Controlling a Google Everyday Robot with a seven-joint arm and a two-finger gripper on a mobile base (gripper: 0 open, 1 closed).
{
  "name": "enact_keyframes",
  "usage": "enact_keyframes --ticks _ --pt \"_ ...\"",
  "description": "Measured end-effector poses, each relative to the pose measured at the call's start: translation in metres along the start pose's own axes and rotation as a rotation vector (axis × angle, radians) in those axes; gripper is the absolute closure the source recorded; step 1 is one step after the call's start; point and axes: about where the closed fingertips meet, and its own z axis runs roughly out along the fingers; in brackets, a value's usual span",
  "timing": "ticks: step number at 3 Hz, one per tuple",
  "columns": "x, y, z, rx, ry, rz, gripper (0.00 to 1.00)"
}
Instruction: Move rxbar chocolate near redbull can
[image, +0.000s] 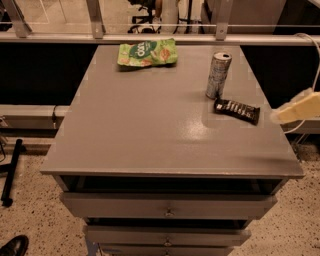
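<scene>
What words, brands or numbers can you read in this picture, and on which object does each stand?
Nothing can be quoted.
green snack bag: white lettering, too blurred to read.
rxbar chocolate: rows of white lettering, too small to read.
redbull can: faint bluish markings, unreadable.
gripper, right of the rxbar chocolate: no text.

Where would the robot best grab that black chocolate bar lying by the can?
Grip the rxbar chocolate across its narrow width, mid-length, coming straight down: it lies flat on the table, so only its long edges offer a hold. Stay clear of the redbull can beside one end. The tool hangs at the table's right edge.
</scene>
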Motion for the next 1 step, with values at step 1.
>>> enact_keyframes --ticks 1 --pt "0.0106 -0.0037 -0.0246 0.02 -0.032 0.043 0.0"
